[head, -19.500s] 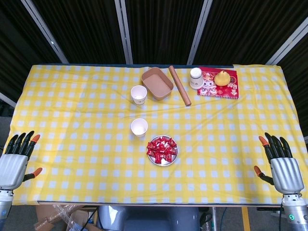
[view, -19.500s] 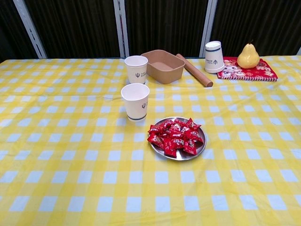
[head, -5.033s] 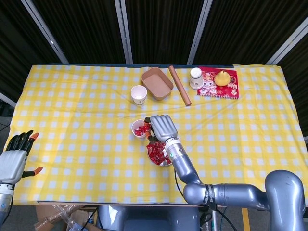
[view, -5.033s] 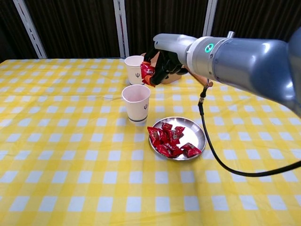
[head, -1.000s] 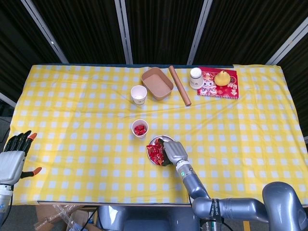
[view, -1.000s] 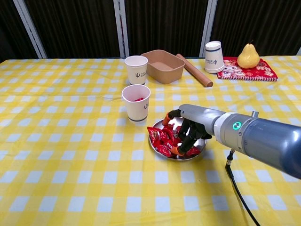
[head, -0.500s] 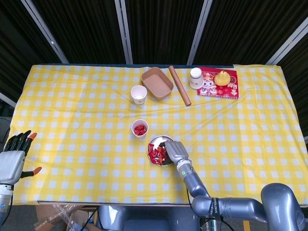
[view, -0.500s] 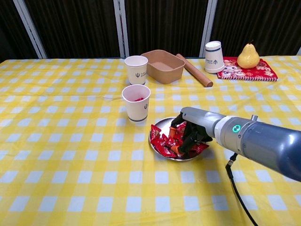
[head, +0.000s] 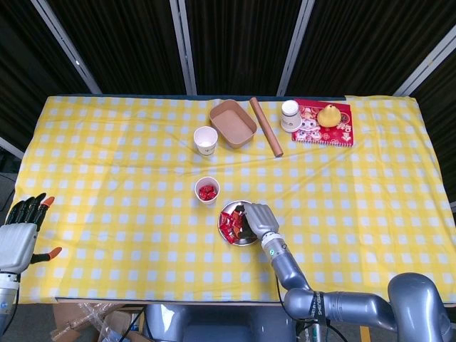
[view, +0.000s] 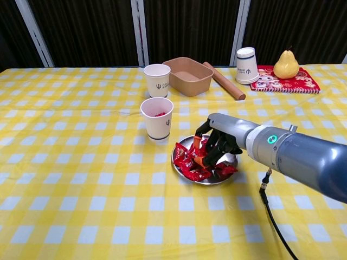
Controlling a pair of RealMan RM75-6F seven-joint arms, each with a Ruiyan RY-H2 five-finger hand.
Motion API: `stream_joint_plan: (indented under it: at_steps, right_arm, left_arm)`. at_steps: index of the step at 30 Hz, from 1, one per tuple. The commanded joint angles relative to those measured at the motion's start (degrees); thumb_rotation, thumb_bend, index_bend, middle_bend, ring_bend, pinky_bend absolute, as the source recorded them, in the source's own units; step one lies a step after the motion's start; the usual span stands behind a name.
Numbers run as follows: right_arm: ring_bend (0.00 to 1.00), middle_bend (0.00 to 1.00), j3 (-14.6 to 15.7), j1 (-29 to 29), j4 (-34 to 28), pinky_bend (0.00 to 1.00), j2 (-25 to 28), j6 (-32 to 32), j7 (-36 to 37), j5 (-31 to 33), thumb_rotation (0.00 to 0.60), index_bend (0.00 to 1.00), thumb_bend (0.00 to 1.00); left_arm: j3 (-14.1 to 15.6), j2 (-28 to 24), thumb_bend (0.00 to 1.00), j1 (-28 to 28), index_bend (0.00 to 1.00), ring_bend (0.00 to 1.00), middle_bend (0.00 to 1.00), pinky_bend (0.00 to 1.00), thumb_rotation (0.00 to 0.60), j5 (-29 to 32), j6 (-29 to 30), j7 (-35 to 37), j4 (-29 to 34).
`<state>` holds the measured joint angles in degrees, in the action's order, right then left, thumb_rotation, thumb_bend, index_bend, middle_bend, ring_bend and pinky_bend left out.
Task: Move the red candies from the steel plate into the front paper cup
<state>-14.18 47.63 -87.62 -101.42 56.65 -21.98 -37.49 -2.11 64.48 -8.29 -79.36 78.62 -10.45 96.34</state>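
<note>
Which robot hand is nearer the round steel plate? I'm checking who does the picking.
Right. The right robot hand sits over the round steel plate, fingers among the red candies; the left robot hand waits at the table's far left edge.

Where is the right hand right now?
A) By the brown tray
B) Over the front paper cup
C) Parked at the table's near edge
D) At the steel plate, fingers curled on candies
D: the right hand sits over the steel plate, its fingers closed around red candies.
</note>
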Motion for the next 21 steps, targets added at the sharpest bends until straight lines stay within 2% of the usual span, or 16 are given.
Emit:
stream_joint_plan:
  at_steps: [1,14,21]
  right_arm:
    - [0.97,0.82,-0.52,0.05,-0.67,0.91,0.50,0.44,-0.03,-0.50,0.600,0.59,0.52]
    - [0.97,0.82,-3.50,0.95,-7.84,0.91,4.60,3.64,-2.83,-1.12,0.600,0.59,0.52]
    - [0.97,0.82,-7.54,4.06,-8.93,0.91,5.09,3.84,-4.85,1.22,0.600,0.59,0.52]
  left_arm:
    - [0.00,0.00,0.00,-0.01,0.03,0.00,0.00,0.00,0.600,-0.01,-0.03,0.04,-0.01]
    - [0.04,-0.16,0.00,-0.06,0.03,0.00,0.00,0.00,0.600,-0.23,-0.09,0.44,0.05]
    - [0.14,-0.12,0.00,-0.08,0.03,0.00,0.00,0.00,0.600,-0.63,0.04,0.32,-0.17]
